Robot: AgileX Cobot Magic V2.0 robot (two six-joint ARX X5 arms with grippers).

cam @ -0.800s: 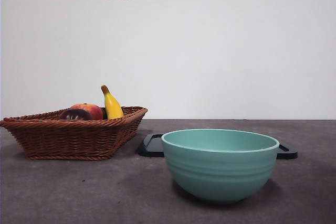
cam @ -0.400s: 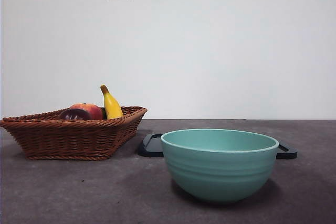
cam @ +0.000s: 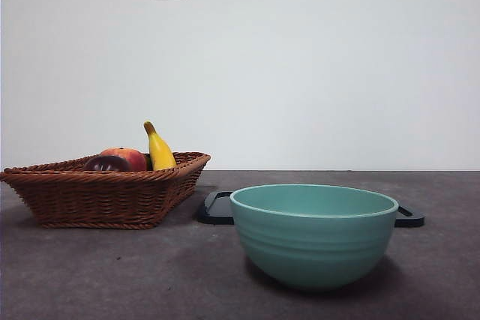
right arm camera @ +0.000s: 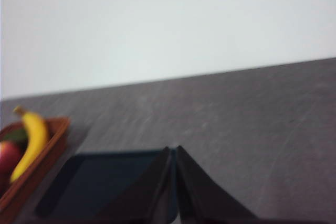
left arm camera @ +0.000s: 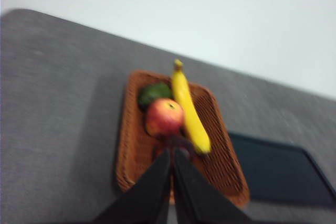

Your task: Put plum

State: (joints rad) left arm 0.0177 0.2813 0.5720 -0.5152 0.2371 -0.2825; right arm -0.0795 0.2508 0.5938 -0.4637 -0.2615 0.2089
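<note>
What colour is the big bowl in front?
Pale teal green bowl, clearest in the front view.

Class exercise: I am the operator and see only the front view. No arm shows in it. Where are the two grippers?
Observer: The left gripper is aimed at the basket, jaws shut, with its tips lined up on the plum.
Operator: And the right one?
Observer: The right gripper is aimed at the dark tray, and its jaws are shut too.
Operator: Does the basket hold anything that my view hides?
Observer: A green thing lies beyond the red-orange fruit, beside the banana.
</note>
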